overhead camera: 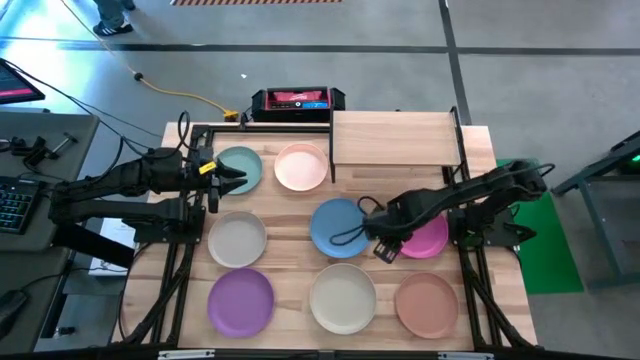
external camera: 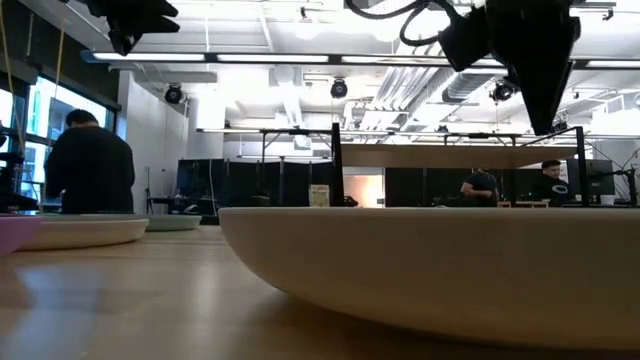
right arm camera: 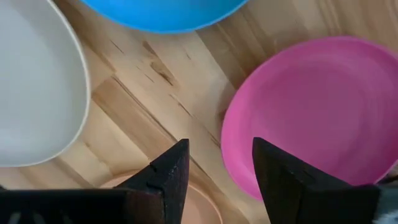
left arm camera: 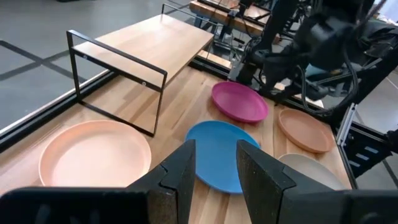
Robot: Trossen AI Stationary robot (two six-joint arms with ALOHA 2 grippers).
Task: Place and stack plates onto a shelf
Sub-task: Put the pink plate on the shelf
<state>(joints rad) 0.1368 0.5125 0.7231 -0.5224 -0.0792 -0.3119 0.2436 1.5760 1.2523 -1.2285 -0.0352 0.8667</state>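
Several plates lie flat on the wooden table: teal (overhead camera: 240,160), pale pink (overhead camera: 301,166), blue (overhead camera: 335,228), magenta (overhead camera: 430,240), grey (overhead camera: 237,238), purple (overhead camera: 241,298), cream (overhead camera: 342,297) and salmon-brown (overhead camera: 427,303). The shelf (overhead camera: 395,138) stands at the far edge with nothing on its board. My right gripper (right arm camera: 216,165) is open and points down above the gap between the blue plate (right arm camera: 161,12) and the magenta plate (right arm camera: 317,112), over the magenta plate's near rim. My left gripper (overhead camera: 232,177) is open above the teal plate, pointing across the table.
A black and red box (overhead camera: 297,100) sits beyond the table's far edge. The shelf's black posts (left arm camera: 155,102) stand next to the pale pink plate (left arm camera: 93,152). People show in the room behind the table in the low view. Bare wood lies between the plates.
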